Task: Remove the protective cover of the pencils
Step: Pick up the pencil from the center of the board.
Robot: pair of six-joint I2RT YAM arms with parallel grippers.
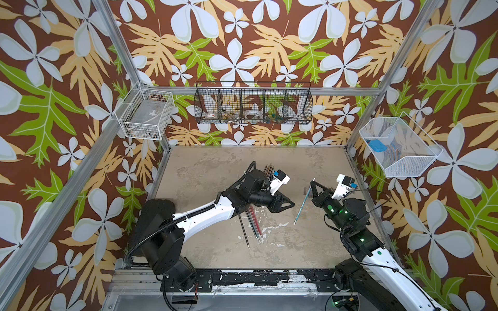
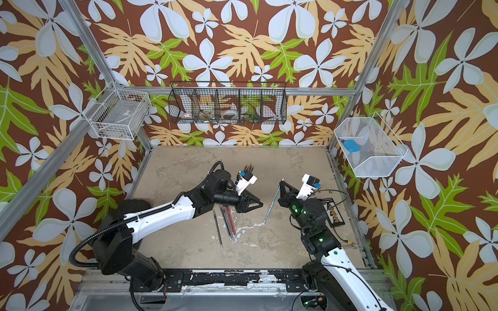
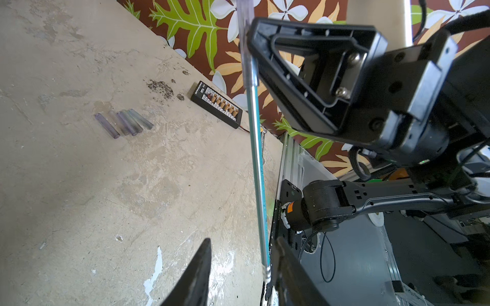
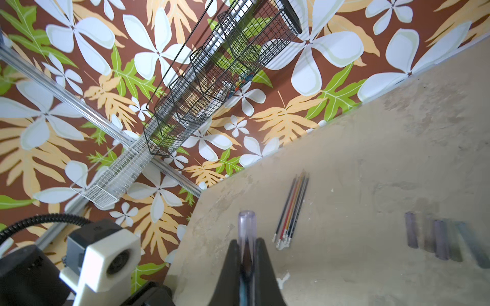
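Right fingers (image 4: 230, 265) around capped teal pencil (image 1: 301, 207)

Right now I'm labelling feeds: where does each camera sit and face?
Top views: overhead, looking down at the table; both arms show.
Left wrist: on its arm, faces the right end effector; its open fingers show.
Right wrist: on its arm, faces the back wall; the right end effector, shut on the teal pencil, shows.
Wrist views share the loose caps.
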